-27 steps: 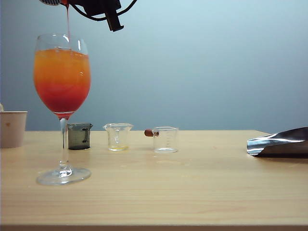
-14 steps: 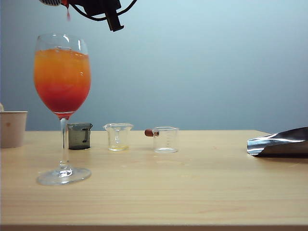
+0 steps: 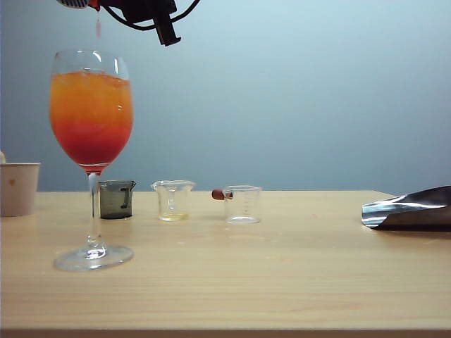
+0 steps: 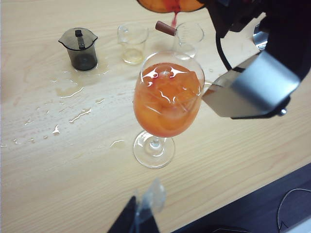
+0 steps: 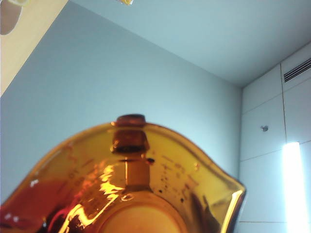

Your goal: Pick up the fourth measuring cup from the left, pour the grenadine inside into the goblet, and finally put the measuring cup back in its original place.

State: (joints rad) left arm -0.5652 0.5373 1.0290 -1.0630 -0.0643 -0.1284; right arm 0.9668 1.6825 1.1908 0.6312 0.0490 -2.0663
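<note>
Table (image 4: 58, 160) puddled; right hand's (image 4: 209, 7) cup (image 5: 136, 189) over goblet (image 4: 167, 97); left hand (image 4: 141, 218) nearby.

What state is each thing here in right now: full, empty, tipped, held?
Goblet: upright, nearly full, orange over red.
Amber measuring cup: tipped above goblet, held by right gripper, dripping grenadine.
Grey cup: upright.
Clear cups: upright, nearly empty.
Left gripper: holds nothing.

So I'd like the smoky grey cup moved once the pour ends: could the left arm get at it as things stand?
Probably yes. The left gripper hangs near the table's front edge, holding nothing. The grey cup stands apart from the goblet, bare wet table between. The right gripper, tipping the amber cup, is off to the side.
</note>
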